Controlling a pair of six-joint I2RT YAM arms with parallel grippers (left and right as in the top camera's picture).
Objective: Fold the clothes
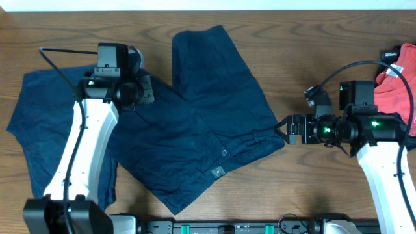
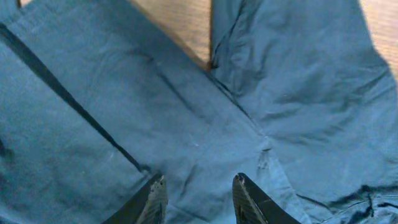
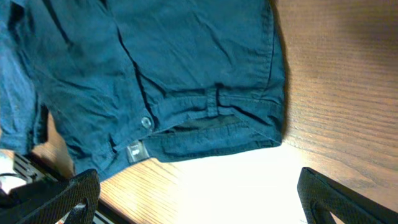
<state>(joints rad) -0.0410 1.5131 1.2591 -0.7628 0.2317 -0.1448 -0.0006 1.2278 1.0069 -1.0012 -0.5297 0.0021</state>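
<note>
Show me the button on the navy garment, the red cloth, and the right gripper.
button [image 3: 146,122]: right wrist view, the button's centre.
red cloth [image 1: 395,81]: overhead view, middle of its visible part.
right gripper [image 1: 283,129]: overhead view, midway between its fingertips.

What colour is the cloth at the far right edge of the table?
The cloth is plain red, and it shows best in the overhead view.

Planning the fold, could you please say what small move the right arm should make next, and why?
Probably ease the right pincer toward the waistband corner of the navy garment and lower onto it: the pincer stands open, apart from the cloth, that corner nearest.
</note>
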